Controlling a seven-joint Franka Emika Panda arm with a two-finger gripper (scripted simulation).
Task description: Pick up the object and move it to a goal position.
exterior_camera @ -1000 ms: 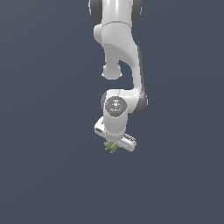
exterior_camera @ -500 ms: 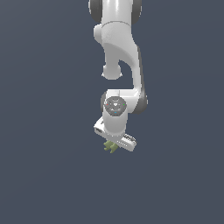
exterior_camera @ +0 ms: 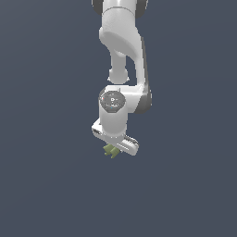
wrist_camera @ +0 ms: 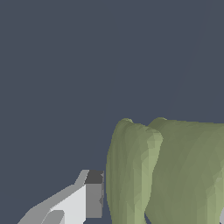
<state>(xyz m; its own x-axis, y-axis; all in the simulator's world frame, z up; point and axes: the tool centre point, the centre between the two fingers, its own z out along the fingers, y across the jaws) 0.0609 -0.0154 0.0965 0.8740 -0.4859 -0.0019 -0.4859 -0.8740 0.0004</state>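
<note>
Flat, even simulator lighting, sharp throughout, no cast shadows or glare.

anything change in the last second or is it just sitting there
The arm moved slightly. The gripper sits a little higher and further left in the exterior view, and the green bunch still sits under the gripper. In the wrist view one finger stands right beside the bunch; the other finger is barely in frame.

exterior view set back, facing the white arm [exterior_camera: 121, 69] head-on against plain dark grey, wrist view very close, looking past one fingertip [wrist_camera: 93, 199], both views sharing the olive-green object [exterior_camera: 111, 150] [wrist_camera: 175, 175]
</note>
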